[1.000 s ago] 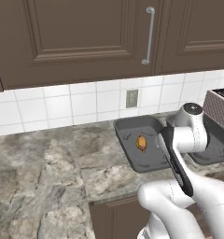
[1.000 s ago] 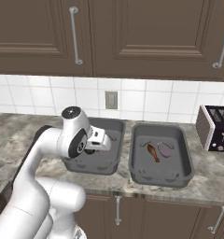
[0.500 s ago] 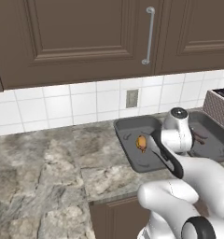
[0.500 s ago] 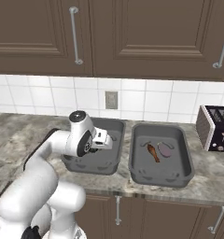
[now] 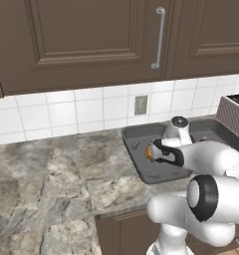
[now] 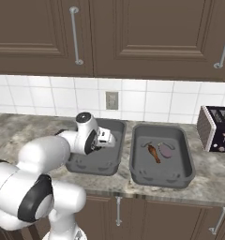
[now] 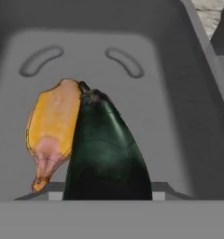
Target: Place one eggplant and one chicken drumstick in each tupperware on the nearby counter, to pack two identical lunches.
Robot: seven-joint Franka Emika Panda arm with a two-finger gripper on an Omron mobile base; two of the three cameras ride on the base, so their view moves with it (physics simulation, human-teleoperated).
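1. The counter carries both tupperwares side by side. The cameras show the same wall and the same outlet as a second ago, so the base has stayed where it was.
2. The arm has folded in over the last second, its elbow rising toward the counter edge. The hand has shifted only a little, staying above the left tupperware.
3. The right tupperware already looks packed. The reddish-brown drumstick and the pale mauve eggplant lie close together on its floor.
4. The end effector hangs low inside the rim of the left tupperware. It appears clamped on the dark eggplant, which sits right where the fingers would meet (the fingertips themselves are covered by it).
5. In the hand view the dark eggplant stands stem-end away from the camera, over the tub floor. From this angle it overlaps the golden drumstick; I cannot tell whether they touch.
6. The golden drumstick lies on the floor of the left tupperware.
7. In my judgement this is the last placement. Once the eggplant is let go here, each tub would hold one eggplant and one drumstick. The main risk is the eggplant rolling onto the drumstick on release, which would do little harm inside the tub.
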